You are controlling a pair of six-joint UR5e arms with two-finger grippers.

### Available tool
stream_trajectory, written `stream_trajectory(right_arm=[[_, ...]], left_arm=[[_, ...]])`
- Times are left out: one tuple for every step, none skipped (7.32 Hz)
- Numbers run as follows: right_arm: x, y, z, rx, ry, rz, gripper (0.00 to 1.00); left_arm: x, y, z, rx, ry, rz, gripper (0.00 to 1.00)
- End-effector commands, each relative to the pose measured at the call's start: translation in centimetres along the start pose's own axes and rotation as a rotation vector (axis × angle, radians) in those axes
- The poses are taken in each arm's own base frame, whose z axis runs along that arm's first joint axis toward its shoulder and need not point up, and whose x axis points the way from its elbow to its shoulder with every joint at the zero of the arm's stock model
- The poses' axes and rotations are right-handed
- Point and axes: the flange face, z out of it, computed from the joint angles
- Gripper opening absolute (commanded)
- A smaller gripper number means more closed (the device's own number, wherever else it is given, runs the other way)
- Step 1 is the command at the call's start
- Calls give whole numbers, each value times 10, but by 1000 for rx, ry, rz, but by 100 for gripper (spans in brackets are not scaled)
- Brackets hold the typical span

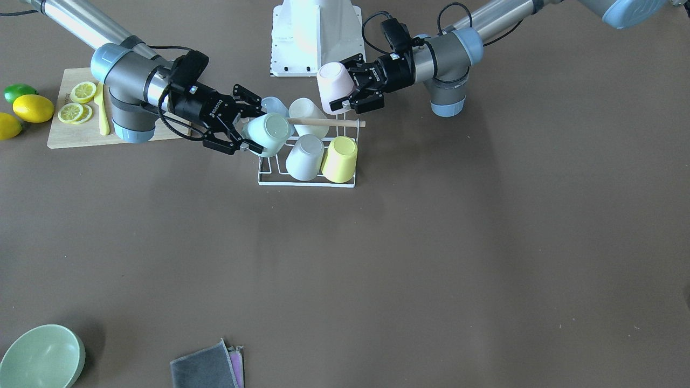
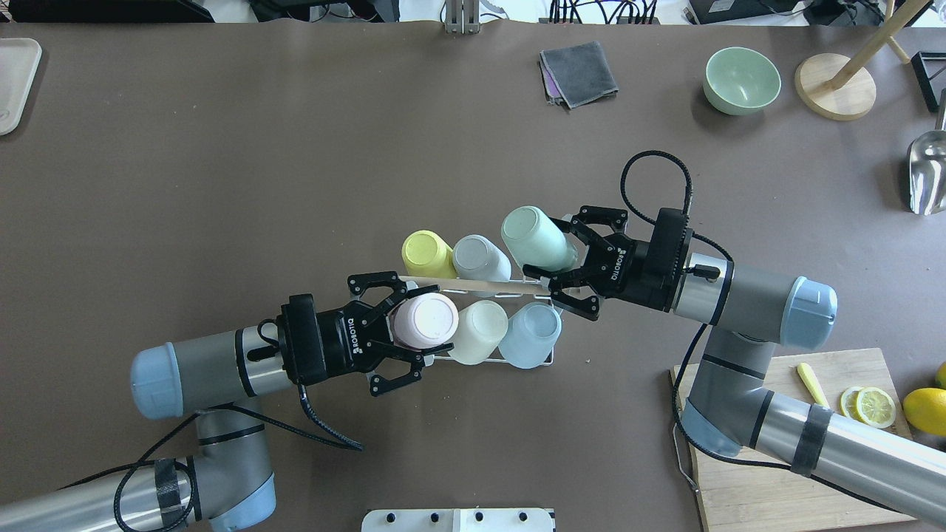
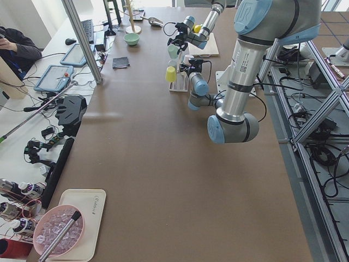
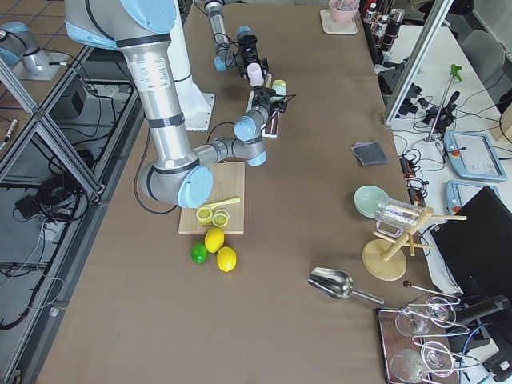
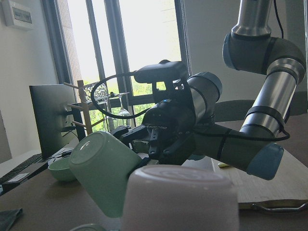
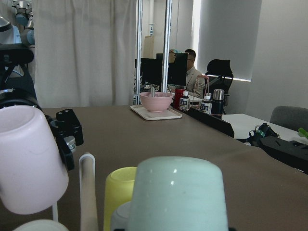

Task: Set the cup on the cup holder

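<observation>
The cup holder (image 1: 307, 183) is a white wire rack with a wooden rod (image 1: 329, 123) across its top, at the table's middle (image 2: 473, 282). A yellow cup (image 1: 340, 159), a grey cup (image 1: 304, 157), a cream cup (image 1: 307, 110) and a pale blue cup (image 1: 272, 105) sit upside down on it. My left gripper (image 2: 417, 325) is shut on a pink cup (image 2: 425, 321), bottom up, at the rack's near left corner. My right gripper (image 2: 558, 247) is opening around a mint green cup (image 2: 536, 236), tilted over the rack's far right corner.
A wooden cutting board (image 1: 70, 116) with lemon slices and a yellow knife lies under my right arm, with lemons (image 1: 32, 108) and a lime beside it. A green bowl (image 1: 40, 358) and a folded grey cloth (image 1: 207, 366) lie at the far edge.
</observation>
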Motion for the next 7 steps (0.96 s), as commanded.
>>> stream_trajectory(right_arm=[[0,1,-5,-1,1,1,100],[0,0,-5,0,-1,1,100],[2,0,-6,-3,0,-1,100],[14,-4,-13,-8,12,-7,100],[26,-6,-36,-63,-6,-17,100],[43,-11,-68,-180,-57,-20,100],[69,-11,-95,-281,-97,-15,100]], left_arm=[[0,-1,-1,6,0,2,99],[0,-2,-1,7,0,2,99],[0,-2,-1,7,0,-1,99],[0,-3,-1,10,-1,-2,99],[0,-6,-1,16,0,-4,99],[-3,-14,-3,26,-3,-1,99],[-9,-24,-25,-2,-17,10,99]])
